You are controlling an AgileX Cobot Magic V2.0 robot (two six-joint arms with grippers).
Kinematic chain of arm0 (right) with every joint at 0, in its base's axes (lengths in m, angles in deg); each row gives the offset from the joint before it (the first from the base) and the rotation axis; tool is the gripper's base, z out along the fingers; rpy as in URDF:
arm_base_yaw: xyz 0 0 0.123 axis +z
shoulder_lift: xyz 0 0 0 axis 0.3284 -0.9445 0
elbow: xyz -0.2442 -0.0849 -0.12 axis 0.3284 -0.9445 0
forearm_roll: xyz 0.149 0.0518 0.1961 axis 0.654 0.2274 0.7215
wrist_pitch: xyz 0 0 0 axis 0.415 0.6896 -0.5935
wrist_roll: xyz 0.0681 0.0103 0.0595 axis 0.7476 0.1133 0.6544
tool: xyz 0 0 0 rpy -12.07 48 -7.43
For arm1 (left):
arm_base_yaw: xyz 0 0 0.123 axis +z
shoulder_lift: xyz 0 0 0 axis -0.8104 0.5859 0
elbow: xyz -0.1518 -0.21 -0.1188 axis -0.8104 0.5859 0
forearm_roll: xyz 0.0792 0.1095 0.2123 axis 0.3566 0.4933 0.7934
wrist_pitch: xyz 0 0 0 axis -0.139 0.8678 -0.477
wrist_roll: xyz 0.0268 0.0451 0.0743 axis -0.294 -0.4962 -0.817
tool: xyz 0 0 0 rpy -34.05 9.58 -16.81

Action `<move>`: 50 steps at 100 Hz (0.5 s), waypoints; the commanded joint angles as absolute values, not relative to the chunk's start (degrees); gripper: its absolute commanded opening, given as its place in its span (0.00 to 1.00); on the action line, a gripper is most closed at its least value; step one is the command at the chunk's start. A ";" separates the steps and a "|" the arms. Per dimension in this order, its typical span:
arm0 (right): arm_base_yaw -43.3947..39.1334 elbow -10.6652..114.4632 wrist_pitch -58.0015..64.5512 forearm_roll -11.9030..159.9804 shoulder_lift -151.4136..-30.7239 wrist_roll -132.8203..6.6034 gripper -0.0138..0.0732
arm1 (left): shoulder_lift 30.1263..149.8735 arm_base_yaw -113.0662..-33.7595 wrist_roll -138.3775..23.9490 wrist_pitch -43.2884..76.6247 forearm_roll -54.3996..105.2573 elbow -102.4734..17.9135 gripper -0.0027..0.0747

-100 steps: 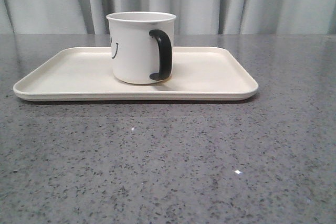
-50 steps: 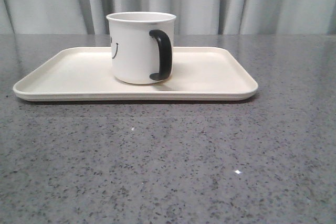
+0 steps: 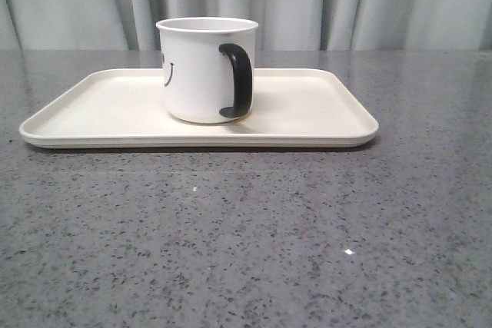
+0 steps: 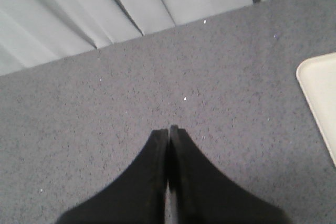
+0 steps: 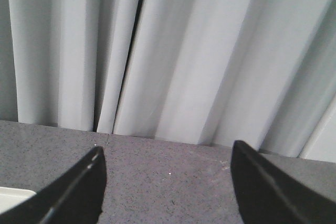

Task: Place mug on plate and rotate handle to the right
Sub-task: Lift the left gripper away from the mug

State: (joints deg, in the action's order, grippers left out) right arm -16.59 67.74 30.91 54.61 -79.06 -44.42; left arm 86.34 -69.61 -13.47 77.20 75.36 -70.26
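Front view: mug [image 3: 201, 74] upright mid-plate [image 3: 84, 109]

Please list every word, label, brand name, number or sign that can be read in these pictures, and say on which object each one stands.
No words, numbers or brand names can be read in any view.
The only sign: a black smiley face on the side of the mug, partly turned out of sight in the front view.
The plate, the handle, the table and the curtain carry no text.
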 commanded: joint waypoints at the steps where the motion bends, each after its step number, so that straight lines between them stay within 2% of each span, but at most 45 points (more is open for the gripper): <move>1: -16.92 69.39 24.97 53.79 -79.63 -44.86 0.74 | 85.05 -69.38 -12.77 75.56 76.96 -68.56 0.01; 23: -15.05 73.91 24.93 63.03 -84.80 -52.92 0.74 | 84.94 -69.38 -12.77 75.05 77.22 -67.19 0.01; 50: -6.43 86.74 29.43 73.78 -96.28 -63.62 0.74 | 84.94 -69.38 -12.77 74.48 77.22 -67.19 0.01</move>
State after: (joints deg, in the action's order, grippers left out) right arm -8.67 81.18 31.12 70.72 -93.16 -60.82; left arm 85.31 -69.49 -13.39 77.20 75.60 -65.88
